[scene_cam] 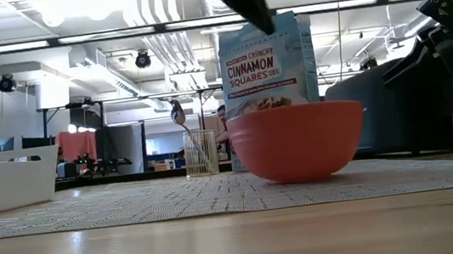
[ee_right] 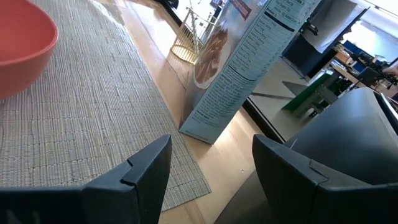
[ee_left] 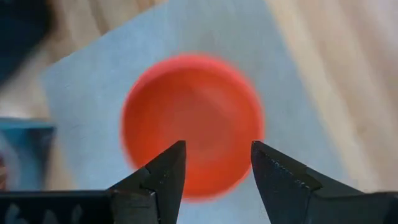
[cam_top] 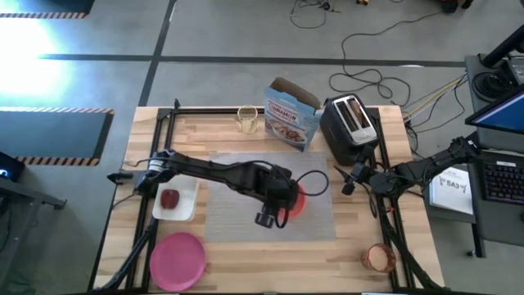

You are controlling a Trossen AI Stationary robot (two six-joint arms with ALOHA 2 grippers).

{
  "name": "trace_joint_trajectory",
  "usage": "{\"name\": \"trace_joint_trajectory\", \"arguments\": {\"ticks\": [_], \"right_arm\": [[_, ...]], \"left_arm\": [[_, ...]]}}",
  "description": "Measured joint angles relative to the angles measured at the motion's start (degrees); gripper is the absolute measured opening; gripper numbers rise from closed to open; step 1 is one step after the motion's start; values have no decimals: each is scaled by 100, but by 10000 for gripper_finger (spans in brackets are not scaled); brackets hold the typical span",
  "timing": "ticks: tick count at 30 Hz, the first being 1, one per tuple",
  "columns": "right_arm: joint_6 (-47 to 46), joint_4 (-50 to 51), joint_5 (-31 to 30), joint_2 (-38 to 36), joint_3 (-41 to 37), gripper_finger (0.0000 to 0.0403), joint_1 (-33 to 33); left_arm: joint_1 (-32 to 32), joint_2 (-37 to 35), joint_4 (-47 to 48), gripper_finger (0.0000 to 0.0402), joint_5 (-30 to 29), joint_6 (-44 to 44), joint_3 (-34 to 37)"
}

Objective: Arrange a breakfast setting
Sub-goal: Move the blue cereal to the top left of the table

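Red-orange bowl (cam_top: 296,199) sitting on the grey woven placemat (cam_top: 237,209), left hand (ee_left: 217,168) hanging released above it.

Going left to right: dark-red fruit (cam_top: 169,199) is waiting in the white tray (cam_top: 187,206) and the pink plate (cam_top: 178,259) is lying near the desk's (cam_top: 270,258) front edge, both off the mat; the bowl is standing mid-mat; the right hand (ee_right: 211,168) is idling open beside the toaster (cam_top: 348,124).
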State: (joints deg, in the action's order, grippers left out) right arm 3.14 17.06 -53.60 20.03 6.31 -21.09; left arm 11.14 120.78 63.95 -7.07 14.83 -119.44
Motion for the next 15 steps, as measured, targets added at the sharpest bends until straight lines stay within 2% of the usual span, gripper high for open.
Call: {"name": "trace_joint_trajectory", "arguments": {"ticks": [3,8,15], "right_arm": [[1,2,0,0,1,215,-1],[0,-1,0,0,0,215,1],[1,4,0,0,0,215,0]], "left_arm": [[-47,-43,302,165,-368,131,-116],[-311,-286,295,174,-702,-228,36],[-758,-1039,-173,190,-719,-334,1136]]}}
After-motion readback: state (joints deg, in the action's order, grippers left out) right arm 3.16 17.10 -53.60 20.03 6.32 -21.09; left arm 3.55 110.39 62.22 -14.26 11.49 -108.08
